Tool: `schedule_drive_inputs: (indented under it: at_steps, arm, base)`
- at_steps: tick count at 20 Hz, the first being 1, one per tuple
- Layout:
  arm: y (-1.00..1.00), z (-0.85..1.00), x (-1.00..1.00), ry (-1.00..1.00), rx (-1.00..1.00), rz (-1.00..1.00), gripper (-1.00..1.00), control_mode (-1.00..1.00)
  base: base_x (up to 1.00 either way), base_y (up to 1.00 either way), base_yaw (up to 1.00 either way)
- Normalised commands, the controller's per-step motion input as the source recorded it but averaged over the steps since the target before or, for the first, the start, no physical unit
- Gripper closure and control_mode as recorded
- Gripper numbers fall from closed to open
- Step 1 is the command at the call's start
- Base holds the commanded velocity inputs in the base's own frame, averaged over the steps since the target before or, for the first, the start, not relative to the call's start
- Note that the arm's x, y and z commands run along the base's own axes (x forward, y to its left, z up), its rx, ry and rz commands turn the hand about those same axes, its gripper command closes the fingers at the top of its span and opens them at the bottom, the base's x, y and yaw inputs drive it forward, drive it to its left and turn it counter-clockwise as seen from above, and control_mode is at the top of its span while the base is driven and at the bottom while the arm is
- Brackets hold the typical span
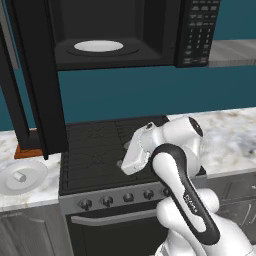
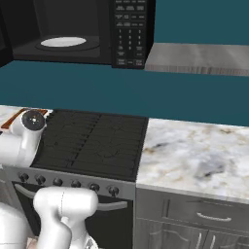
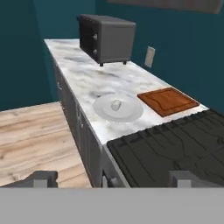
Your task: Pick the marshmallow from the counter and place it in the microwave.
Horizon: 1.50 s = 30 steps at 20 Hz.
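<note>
Your pincer (image 3: 113, 179) stands wide open with nothing between its 2 fingertips (image 3: 43, 178), hovering over the stove (image 3: 175, 144). The marshmallow (image 3: 116, 105) lies on a white plate (image 3: 131, 114) on the surface (image 3: 87, 74), just beside the cutting board (image 3: 168, 100). The microwave (image 1: 165, 30) hangs open above the stove.

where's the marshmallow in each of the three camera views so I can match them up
Left base view: marshmallow at far lower left, on the round white plate.
Right base view: not in it.
Hand view: marshmallow near centre, on the plate.
Shared landmark: the black stove, beside the plate's counter.
</note>
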Motion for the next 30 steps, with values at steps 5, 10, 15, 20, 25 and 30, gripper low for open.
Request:
schedule_drive_inputs:
  at_steps: [5, 10, 15, 20, 25, 30]
  arm:
    - [0.79, -0.05, 0.00, -0.14, 0.15, 0.32, -1.00, -1.00]
    - [0.57, -0.26, 0.00, -0.11, 0.19, 0.19, -1.00, -1.00]
    - [0.23, -0.21, 0.06, -0.03, 0.23, 0.03, -1.00, -1.00]
    - [0.40, -0.23, 0.16, 0.00, 0.20, 0.00, -1.00, -1.00]
    - [0.41, -0.14, 0.37, 0.00, 0.10, 0.00, -1.00, -1.00]
    - [0.25, -0.02, 0.34, 0.07, 0.01, 0.00, -1.00, -1.00]
  base:
    - [0.00, 0.00, 0.00]
    - [0.00, 0.00, 0.00]
    - [0.00, 0.00, 0.00]
    - [0.00, 0.00, 0.00]
    - [0.00, 0.00, 0.00]
    - [0.00, 0.00, 0.00]
